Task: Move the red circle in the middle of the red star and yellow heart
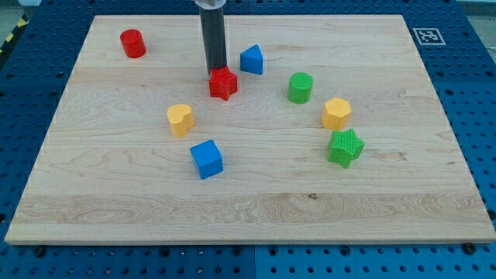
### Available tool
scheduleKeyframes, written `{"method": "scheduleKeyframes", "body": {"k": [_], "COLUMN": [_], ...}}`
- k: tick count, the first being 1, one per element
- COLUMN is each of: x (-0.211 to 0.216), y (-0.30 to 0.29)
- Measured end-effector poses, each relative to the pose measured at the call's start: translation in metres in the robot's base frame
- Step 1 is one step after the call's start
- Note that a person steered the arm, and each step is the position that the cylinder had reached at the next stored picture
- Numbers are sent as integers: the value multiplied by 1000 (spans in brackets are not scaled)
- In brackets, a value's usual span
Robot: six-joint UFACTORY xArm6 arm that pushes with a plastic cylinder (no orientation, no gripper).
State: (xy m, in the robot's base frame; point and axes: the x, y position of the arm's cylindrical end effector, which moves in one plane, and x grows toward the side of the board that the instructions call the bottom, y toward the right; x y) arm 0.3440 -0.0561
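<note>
A pale wooden board (256, 209) lies on a blue perforated bench (477, 116). The rod has no pincer; my tip (216, 71) touches the red star (223, 84). The red circle (132, 43) sits top left, the yellow heart (180, 119) lower.

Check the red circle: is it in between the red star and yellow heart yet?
Not yet. The red circle sits near the board's top-left corner, apart from the red star and yellow heart.

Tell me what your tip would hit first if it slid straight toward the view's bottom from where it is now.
My tip sits right behind the red star, apparently touching it, so the star comes first. Further along, the blue cube lies roughly in line, though depth is uncertain.
</note>
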Motion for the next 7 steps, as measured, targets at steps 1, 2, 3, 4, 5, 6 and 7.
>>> {"method": "scheduleKeyframes", "body": {"k": [1,2,3,4,5,6,7], "x": [-39,-86,-110,-110,-108,-104,-86], "y": [-11,-30,-92,-158,-174,-161,-160]}}
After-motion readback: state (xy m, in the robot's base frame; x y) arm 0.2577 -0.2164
